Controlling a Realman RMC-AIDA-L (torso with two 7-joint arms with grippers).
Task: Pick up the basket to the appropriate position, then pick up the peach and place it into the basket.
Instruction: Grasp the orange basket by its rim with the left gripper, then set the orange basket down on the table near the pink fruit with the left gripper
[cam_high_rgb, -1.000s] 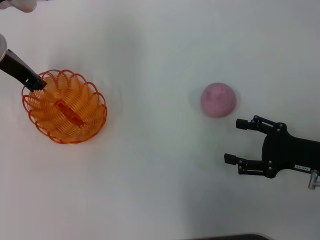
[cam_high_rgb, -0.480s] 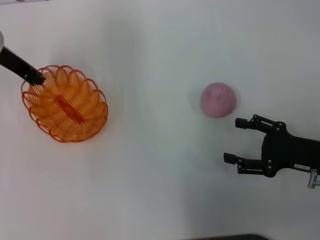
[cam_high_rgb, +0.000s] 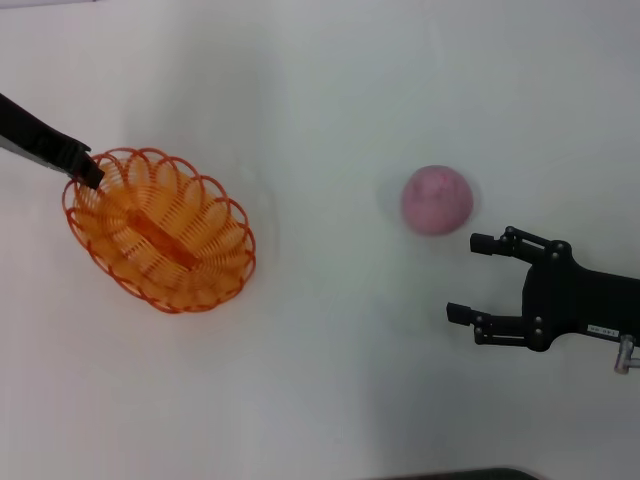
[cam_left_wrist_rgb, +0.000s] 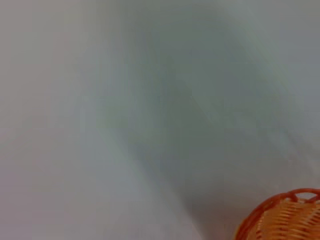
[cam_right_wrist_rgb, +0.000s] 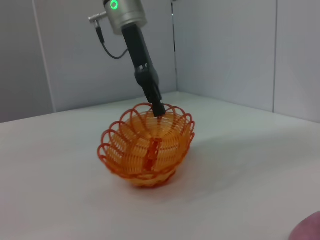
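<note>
The orange wire basket (cam_high_rgb: 160, 230) is at the left of the white table, tilted, held by its far-left rim. My left gripper (cam_high_rgb: 88, 170) is shut on that rim. The right wrist view shows the basket (cam_right_wrist_rgb: 147, 150) tipped, with the left gripper (cam_right_wrist_rgb: 157, 107) pinching its back rim. Its edge also shows in the left wrist view (cam_left_wrist_rgb: 285, 217). The pink-purple peach (cam_high_rgb: 437, 200) lies on the table right of centre, and its edge shows in the right wrist view (cam_right_wrist_rgb: 310, 230). My right gripper (cam_high_rgb: 468, 278) is open and empty, just below and right of the peach.
A white table (cam_high_rgb: 320, 380) lies under everything. Grey walls (cam_right_wrist_rgb: 225, 50) stand behind the table in the right wrist view. A dark edge (cam_high_rgb: 450, 474) runs along the near side of the table.
My left gripper has carried the basket to the right, toward the table's middle, and the basket looks larger and more tilted. The peach and right gripper have not moved.
</note>
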